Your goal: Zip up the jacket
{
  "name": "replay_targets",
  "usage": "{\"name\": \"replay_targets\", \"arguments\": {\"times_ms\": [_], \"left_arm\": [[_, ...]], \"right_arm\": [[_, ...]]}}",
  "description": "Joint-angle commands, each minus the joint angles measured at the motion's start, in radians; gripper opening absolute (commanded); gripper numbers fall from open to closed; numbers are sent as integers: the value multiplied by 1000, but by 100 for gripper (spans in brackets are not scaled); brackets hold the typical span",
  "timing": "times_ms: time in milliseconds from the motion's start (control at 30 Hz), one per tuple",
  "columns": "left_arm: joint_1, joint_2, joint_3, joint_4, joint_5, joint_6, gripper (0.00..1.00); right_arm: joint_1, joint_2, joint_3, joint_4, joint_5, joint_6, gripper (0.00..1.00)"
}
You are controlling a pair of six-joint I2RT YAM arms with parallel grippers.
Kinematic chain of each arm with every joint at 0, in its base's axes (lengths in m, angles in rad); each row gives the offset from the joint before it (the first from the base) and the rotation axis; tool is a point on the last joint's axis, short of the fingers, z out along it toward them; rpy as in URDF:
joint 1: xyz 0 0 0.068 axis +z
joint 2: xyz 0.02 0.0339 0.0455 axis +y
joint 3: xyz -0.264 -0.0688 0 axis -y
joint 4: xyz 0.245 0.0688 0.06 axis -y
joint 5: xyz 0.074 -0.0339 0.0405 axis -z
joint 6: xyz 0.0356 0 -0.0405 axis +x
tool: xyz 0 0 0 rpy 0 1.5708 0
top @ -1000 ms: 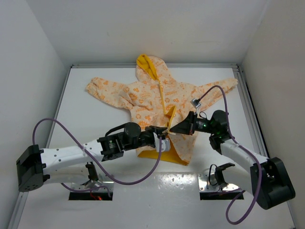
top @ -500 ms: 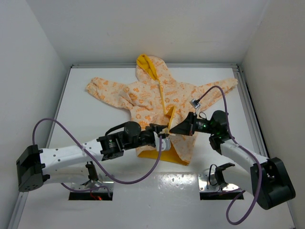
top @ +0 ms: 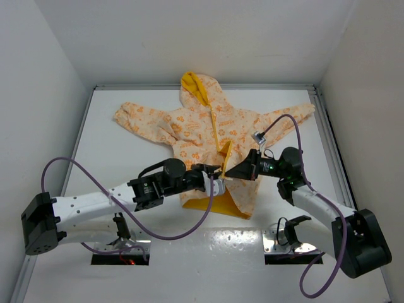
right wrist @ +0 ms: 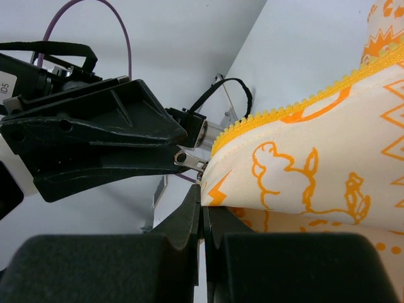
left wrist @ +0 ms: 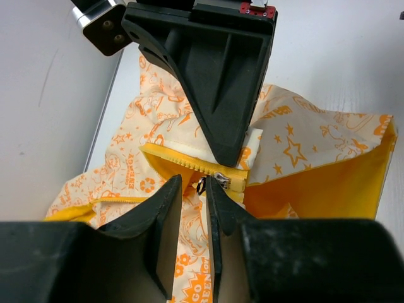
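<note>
Lying part-unzipped: jacket (top: 196, 126), lining (top: 214, 206) showing.

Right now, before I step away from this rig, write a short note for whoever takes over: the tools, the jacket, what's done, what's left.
Left tool: jaws slightly apart around the metal zipper pull, not clamped on it.
Right tool: shut on the cream hooded jacket with orange print, pinching its yellow-toothed edge beside the slider.
Jacket: flat on the white table, hood away from the arms, sleeves spread, lower front flared open showing yellow lining.
Done: both tools are at the slider.
Left: clamp the pull, then draw the slider toward the hood, likely with the right tool holding the edge taut.
</note>
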Motion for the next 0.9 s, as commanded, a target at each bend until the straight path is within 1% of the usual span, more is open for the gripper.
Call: {"name": "replay_targets", "arguments": {"times_ms": [0, 100, 267, 567, 733, 833, 867], "left_arm": [[11, -7, 39, 17, 10, -4, 27], [11, -7, 39, 17, 32, -4, 25], [11, -7, 39, 8, 63, -4, 25], [20, 11, 39, -2, 72, -4, 22], [29, 20, 48, -2, 81, -4, 17], [29, 20, 48, -11, 92, -4, 11], [38, 20, 48, -20, 119, -4, 7]], "right_arm": [[7, -23, 3, 73, -14, -21, 0], [8, -22, 6, 79, -17, -22, 0], [16, -20, 12, 101, -26, -19, 0], [34, -29, 8, 138, -64, -45, 0], [37, -35, 5, 142, -73, -47, 0], [37, -37, 6, 145, -75, -47, 0], [37, -36, 3, 147, -73, -50, 0]]}}
